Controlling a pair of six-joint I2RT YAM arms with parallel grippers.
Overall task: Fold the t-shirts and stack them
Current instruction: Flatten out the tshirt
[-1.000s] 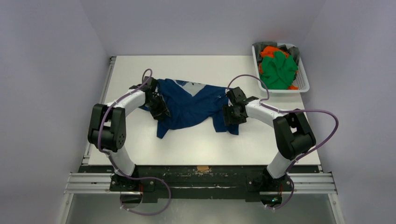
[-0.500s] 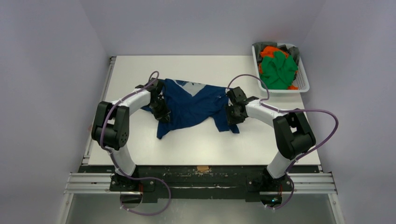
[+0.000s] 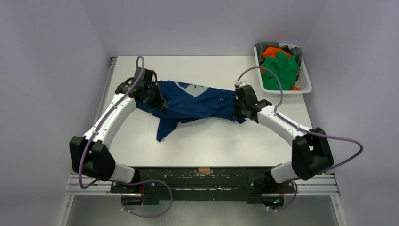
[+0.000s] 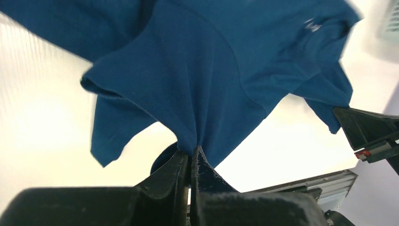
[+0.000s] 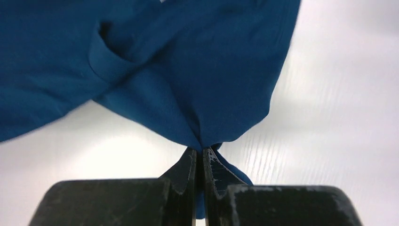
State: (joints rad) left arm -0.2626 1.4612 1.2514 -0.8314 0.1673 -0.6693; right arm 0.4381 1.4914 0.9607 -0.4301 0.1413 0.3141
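Note:
A dark blue t-shirt hangs stretched between my two grippers above the middle of the white table, one part drooping toward the near left. My left gripper is shut on the blue t-shirt's left end; in the left wrist view cloth is pinched between the closed fingers. My right gripper is shut on the shirt's right end; the right wrist view shows blue fabric bunched in the closed jaws.
A white basket at the far right corner holds green, orange and grey shirts in a heap. A rail runs along the table's left edge. The arm bases sit on the black frame at the near edge.
Both grippers closed on the blue t-shirt and lifted it. The left arm rose, the right arm rose less, raising the shirt between them.

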